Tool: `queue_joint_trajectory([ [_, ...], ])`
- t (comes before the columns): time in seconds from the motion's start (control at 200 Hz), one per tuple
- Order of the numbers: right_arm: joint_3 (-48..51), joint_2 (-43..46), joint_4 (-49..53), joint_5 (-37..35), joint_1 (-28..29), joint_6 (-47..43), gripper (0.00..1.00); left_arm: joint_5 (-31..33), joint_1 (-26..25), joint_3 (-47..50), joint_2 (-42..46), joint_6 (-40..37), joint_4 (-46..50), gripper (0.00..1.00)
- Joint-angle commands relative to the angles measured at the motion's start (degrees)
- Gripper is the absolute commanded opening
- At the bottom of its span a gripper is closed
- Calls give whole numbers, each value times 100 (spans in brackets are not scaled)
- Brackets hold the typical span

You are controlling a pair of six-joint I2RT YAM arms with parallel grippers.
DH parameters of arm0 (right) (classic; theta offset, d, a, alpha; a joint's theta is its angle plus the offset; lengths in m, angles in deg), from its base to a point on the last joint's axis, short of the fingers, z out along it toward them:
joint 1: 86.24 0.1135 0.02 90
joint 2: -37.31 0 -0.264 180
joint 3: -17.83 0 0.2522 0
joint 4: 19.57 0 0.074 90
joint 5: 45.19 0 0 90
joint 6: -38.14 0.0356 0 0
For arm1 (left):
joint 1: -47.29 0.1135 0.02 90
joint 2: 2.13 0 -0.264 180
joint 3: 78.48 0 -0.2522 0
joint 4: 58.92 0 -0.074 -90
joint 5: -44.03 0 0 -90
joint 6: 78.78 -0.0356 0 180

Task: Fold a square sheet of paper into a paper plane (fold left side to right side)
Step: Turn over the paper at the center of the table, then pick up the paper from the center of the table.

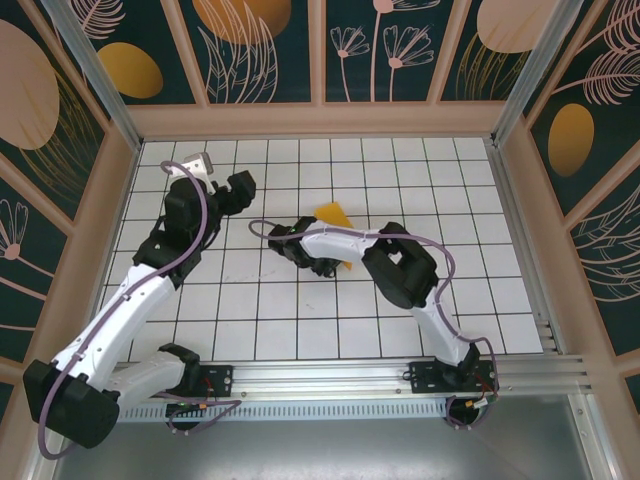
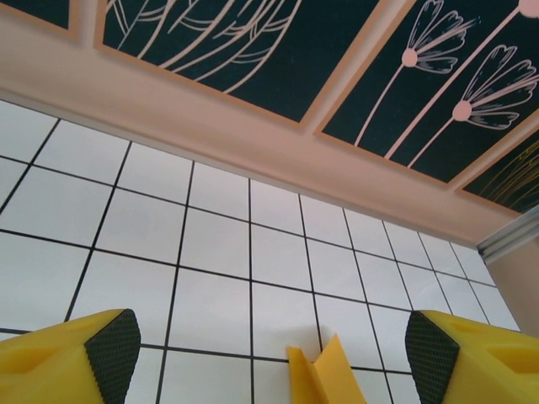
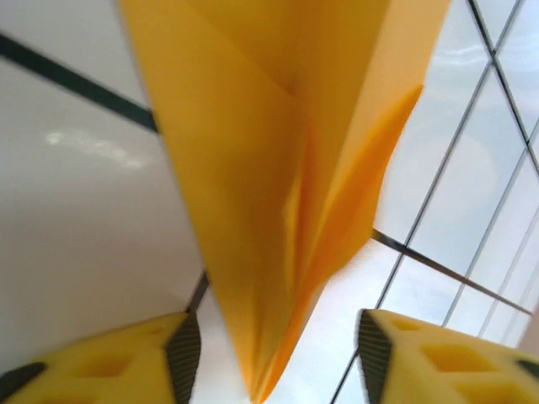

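Open on both sides, with folded orange-yellow paper between the right jaws.
Between those parted jaws, gripped by neither pad: the paper's creased point, just beside one pad, clear of the other, over the white tiled surface. From above, more of the paper just beside the same jaws. Spread wide above bare tiles, well apart from the paper: the left jaws.
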Motion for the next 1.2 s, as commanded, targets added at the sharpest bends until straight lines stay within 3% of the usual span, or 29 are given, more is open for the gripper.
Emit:
queue_joint_trajectory([
  [0.0, 357, 922, -391, 963, 35, -147, 68, -360, 11, -111, -129, -36, 85, 85],
  [0.105, 933, 1716, -860, 1512, -3, -214, 78, -753, 11, -54, -294, 139, 43, 86],
  [0.21, 1643, 2653, -1494, 2081, -278, -211, 82, -1274, 13, 90, -596, 354, -126, 86],
  [0.43, 3339, 4592, -3601, 3969, -1867, 10, 86, -3152, -23, 27, -2254, 813, -767, 80],
  [0.51, 3936, 5017, -4484, 4798, -2442, 234, 87, -3543, -181, -134, -2917, 917, -1018, 78],
  [0.651, 4673, 5190, -5506, 5795, -3314, 733, 87, -3858, -483, -566, -3870, 1093, -1355, 76],
  [0.861, 5052, 5177, -5691, 5948, -3582, 819, 87, -3792, -636, -1168, -4819, 1314, -1423, 72],
  [1.061, 5223, 5159, -5795, 6081, -3793, 819, 87, -3786, -640, -1663, -5494, 1376, -1351, 61],
  [1.191, 5310, 5077, -6036, 6473, -4033, 866, 87, -4012, -630, -1830, -5746, 1338, -1548, 47],
])
